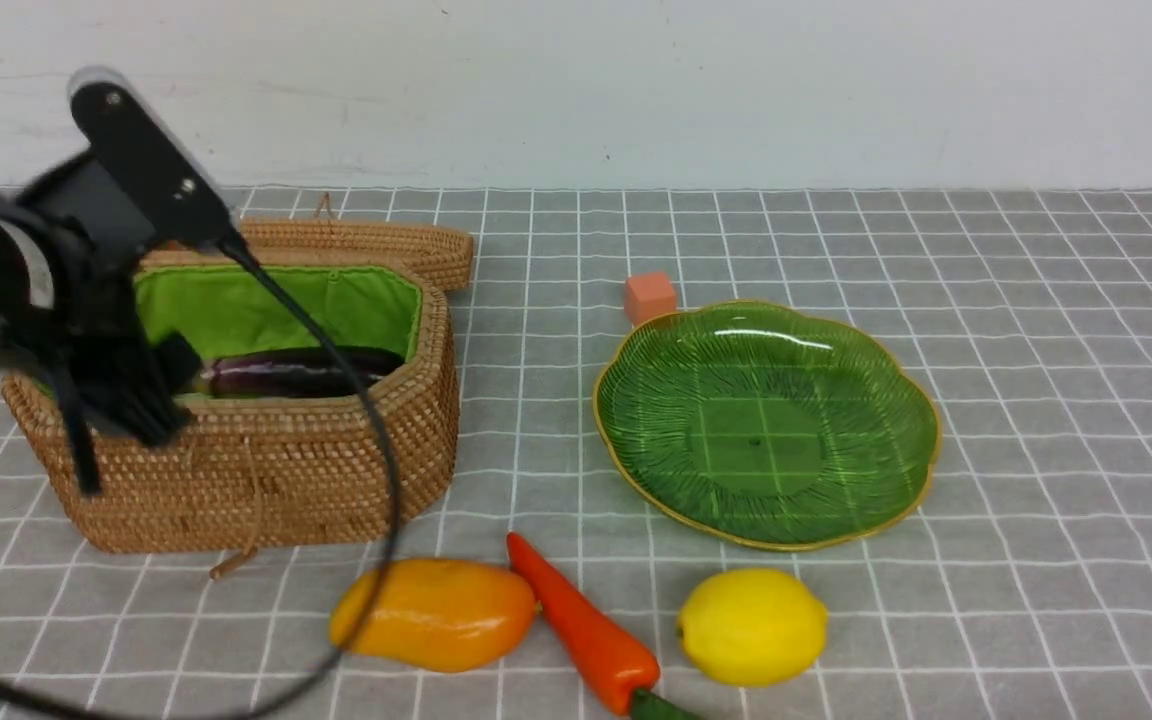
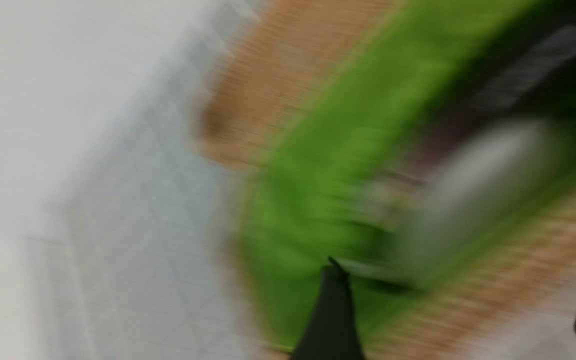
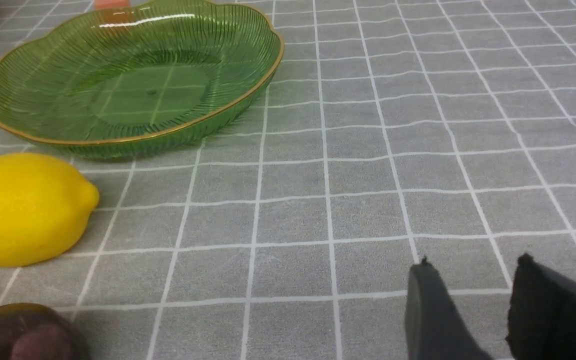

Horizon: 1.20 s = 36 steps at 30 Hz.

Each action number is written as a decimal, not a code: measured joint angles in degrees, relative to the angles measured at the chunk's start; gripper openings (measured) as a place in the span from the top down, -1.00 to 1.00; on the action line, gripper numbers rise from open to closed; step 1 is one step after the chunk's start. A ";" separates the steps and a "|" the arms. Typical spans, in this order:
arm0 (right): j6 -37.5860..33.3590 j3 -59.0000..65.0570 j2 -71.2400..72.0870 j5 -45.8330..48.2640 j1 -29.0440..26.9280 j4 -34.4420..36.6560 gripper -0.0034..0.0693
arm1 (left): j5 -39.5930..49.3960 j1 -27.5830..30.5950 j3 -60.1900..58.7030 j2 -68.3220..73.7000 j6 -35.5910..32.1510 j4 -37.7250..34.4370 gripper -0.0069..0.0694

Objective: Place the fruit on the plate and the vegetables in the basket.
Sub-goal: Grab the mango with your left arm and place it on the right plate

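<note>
Tabletop [image 1: 1036,400] under a grey cloth ruled in white squares, backed by a plain white wall [image 1: 636,80]. We place everything from the wide, ribbed, translucent green glass plate [image 1: 766,420] with its gold rim.

Well to the plate's left, the left end effector [image 2: 463,265] hangs over the octagonal woven tan rattan basket [image 1: 336,470] with green lining. Its fingers are wide apart and clamp nothing, though its wrist view is badly blurred. Well toward us and to the right of the plate, the right end effector [image 3: 474,258] sits low with its fingers partly apart and bare cloth between them.

The glossy dark purple eggplant [image 1: 296,372] lies inside the basket, long axis left to right. On our side of the plate we see three things:
- The long orange-red carrot [image 1: 581,625] lies diagonally, tip away from us and leaves toward us.
- The oblong orange-yellow mango [image 1: 436,612] lies crosswise, touching the carrot's left flank.
- The bright yellow lemon [image 1: 751,625] lies just beside the plate's rim, nipple to the right.

A round dark maroon fruit [image 3: 18,332] lies beyond the lemon from the plate.
</note>
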<state>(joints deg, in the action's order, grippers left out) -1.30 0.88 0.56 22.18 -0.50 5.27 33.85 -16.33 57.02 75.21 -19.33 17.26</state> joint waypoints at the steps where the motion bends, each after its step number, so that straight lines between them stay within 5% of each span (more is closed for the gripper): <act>1: 0.00 0.00 0.00 0.00 0.00 0.00 0.25 | 1.46 -0.32 0.00 0.00 -1.12 -1.72 -0.61; 5: 0.00 0.00 0.00 0.00 0.00 0.00 0.25 | 14.97 -7.11 0.00 3.34 -16.59 -15.37 -0.48; 11: 0.00 0.00 0.00 0.00 0.00 0.00 0.25 | 9.71 -11.57 0.00 8.72 -26.03 -15.63 -0.46; 17: 0.00 0.00 0.00 0.00 0.00 0.05 0.25 | 0.45 -14.42 0.00 14.58 -27.32 -14.40 -0.54; 36: 0.00 0.00 0.00 -0.02 0.00 -0.01 0.25 | 6.69 -14.49 1.67 22.82 -26.94 -14.47 -0.48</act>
<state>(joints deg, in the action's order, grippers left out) -1.30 0.88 0.56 22.17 -0.50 5.26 40.54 -30.82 58.69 98.03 -46.27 2.79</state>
